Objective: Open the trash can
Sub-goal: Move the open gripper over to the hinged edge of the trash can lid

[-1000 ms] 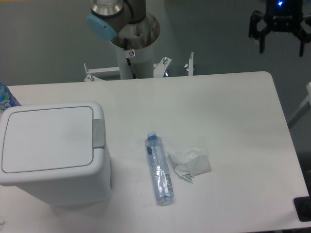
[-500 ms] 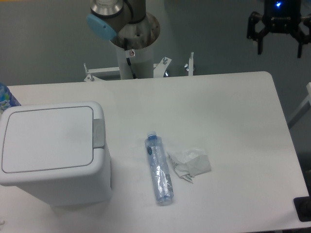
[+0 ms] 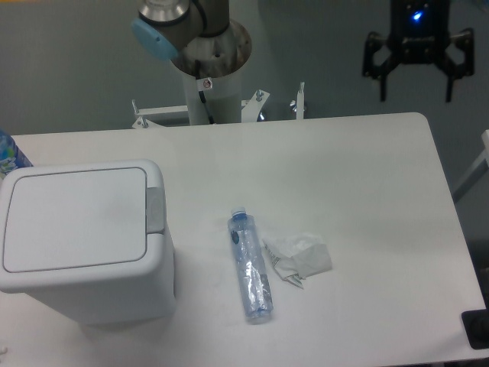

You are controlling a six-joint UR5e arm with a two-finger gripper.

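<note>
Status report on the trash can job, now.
Gripper open, empty, high beyond the table's far right edge. Trash can lid shut, grey tab untouched. Bottle and crumpled paper lie clear of the can.

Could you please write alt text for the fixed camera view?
A white trash can with its lid shut stands at a white table's left edge, while the open gripper hangs far off, beyond the back right corner. A plastic bottle and crumpled paper lie mid-table.
</note>
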